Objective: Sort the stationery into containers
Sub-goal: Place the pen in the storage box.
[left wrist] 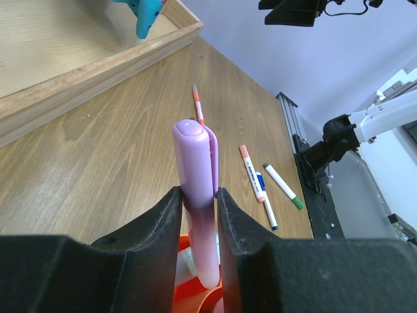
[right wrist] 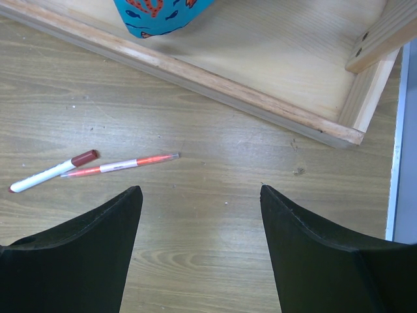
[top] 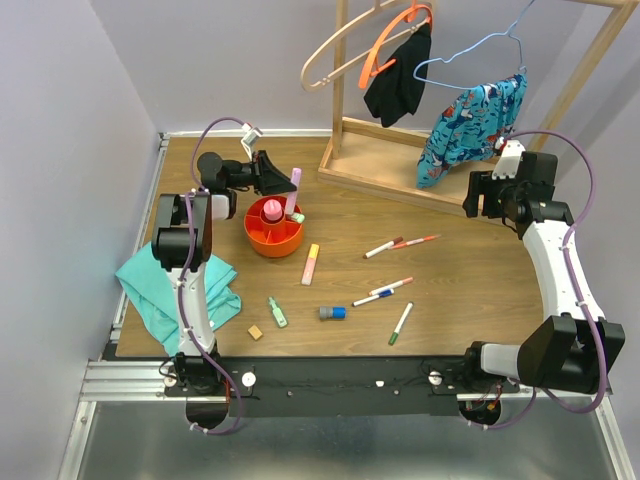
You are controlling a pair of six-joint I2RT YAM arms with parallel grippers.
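Over orange organiser (top: 268, 246), left hand (left wrist: 199, 199) grips pastel highlighter (left wrist: 194, 153), tip seemingly inside.

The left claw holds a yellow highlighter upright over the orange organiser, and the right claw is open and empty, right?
Not quite: the left wrist view shows the highlighter in the left claw is lilac, not yellow. It does stand upright over the orange organiser, with the right claw open and empty.
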